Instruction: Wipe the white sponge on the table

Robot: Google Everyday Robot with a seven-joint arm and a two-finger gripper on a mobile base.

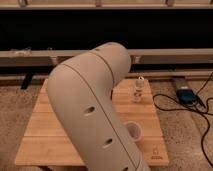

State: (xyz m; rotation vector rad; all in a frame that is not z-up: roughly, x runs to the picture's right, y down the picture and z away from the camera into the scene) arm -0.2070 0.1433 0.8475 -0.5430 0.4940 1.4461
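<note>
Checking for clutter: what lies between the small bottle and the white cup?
Only bare table between the small bottle and the white cup, in the camera view. The gripper is out of view.

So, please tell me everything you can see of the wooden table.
The table is small and rectangular, with a pale honey-coloured plank top, standing on a speckled floor. The robot's beige arm hides its middle. A pale cup stands near its front right, a small bottle near its back right. A small dark mark sits by the front right corner. The claw is not in view.
</note>
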